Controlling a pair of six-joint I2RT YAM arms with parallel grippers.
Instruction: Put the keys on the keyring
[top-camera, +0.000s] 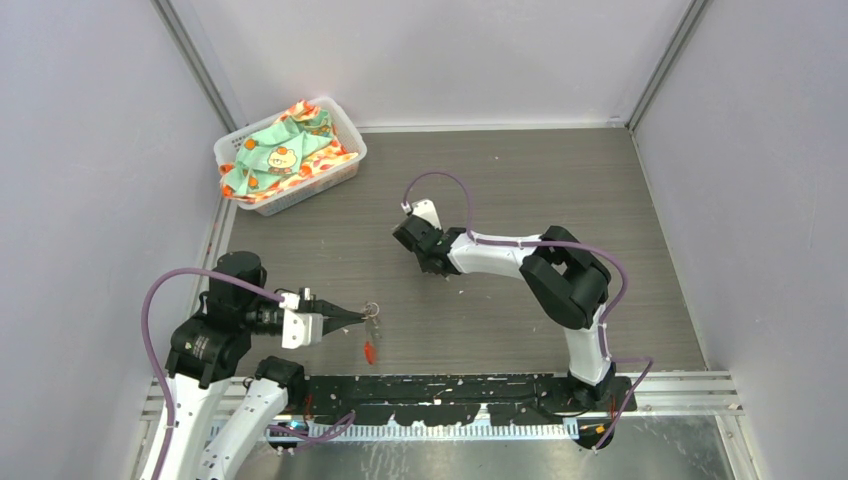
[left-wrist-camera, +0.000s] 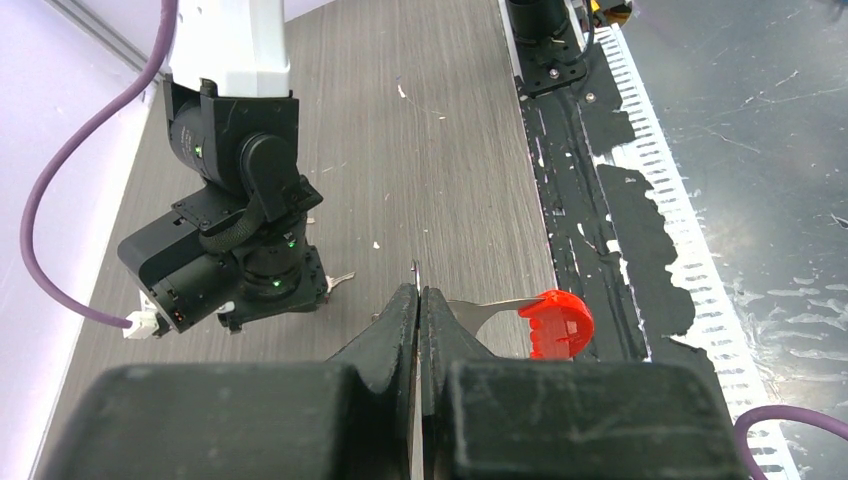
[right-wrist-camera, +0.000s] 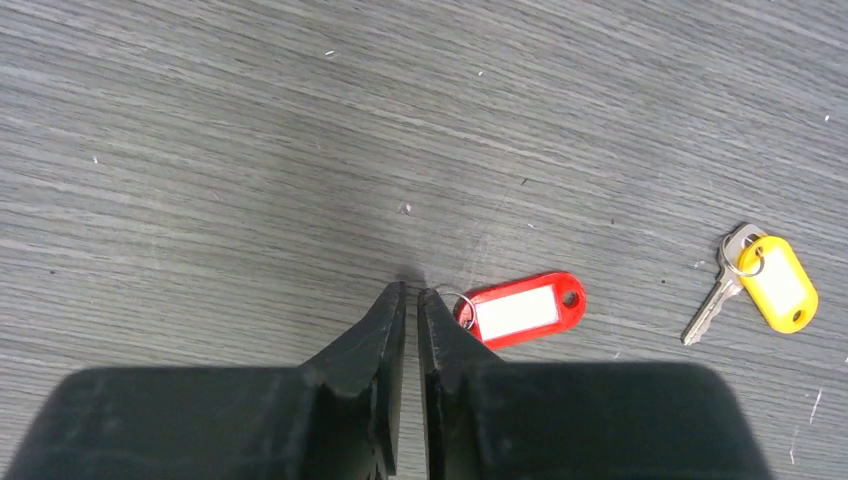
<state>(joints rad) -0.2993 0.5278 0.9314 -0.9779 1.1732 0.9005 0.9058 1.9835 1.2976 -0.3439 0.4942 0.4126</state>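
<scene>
While left hand (left-wrist-camera: 419, 296) pinches the keyring (left-wrist-camera: 556, 322) by the table edge (top-camera: 480, 368), right hand (right-wrist-camera: 411, 292) stands narrow mid-table.

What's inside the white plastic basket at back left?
Crumpled green and orange patterned cloth fills the white plastic basket; anything beneath the cloth is covered.

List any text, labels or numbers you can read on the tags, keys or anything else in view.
No readable text anywhere.
red tag: white label insert, blank.
yellow tag: no writing visible.
key on its ring: any stamping too small to read.
keyring, red piece: no marking.
cloth in basket: print too small.
</scene>
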